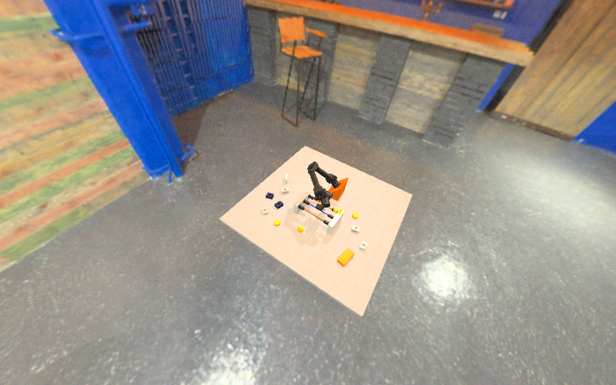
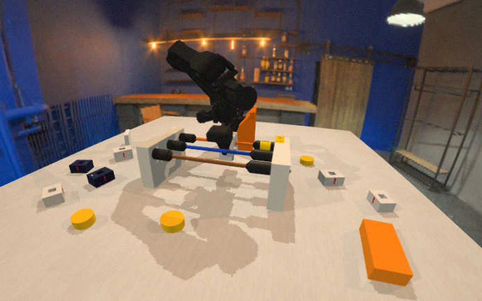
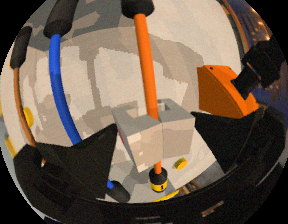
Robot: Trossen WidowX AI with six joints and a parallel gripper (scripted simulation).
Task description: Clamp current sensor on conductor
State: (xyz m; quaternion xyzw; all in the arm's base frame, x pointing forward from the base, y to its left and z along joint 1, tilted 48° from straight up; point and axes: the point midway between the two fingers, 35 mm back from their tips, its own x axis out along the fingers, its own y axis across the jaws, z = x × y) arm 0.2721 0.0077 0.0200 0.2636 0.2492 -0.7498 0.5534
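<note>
The pale split-core sensor [image 3: 177, 137] [image 2: 227, 157] sits around the orange conductor [image 3: 145, 60] [image 2: 242, 143], its two halves meeting at a seam in the wrist view. Whether it is latched cannot be told. A red mark [image 3: 121, 137] shows on its left side; the arrow's direction is unclear. The conductor ends in a black sleeve with a yellow band [image 3: 158, 186] [image 2: 265, 146], beside a yellow tag [image 2: 280, 139] [image 1: 340, 210] whose lettering is unreadable. My gripper [image 3: 154, 121] holds the sensor, its fingers against the outer faces. In the exterior view the gripper hides part of the sensor.
Blue [image 2: 217, 150] [image 3: 56, 75] and brown [image 2: 209, 161] conductors run beside the orange one between two pale end posts [image 2: 280, 183] [image 2: 147, 164]. Small white and dark blue blocks, yellow discs [image 2: 172, 221] and an orange block [image 2: 384, 250] lie around the stand. An orange wedge [image 2: 247, 128] [image 3: 220, 90] stands behind.
</note>
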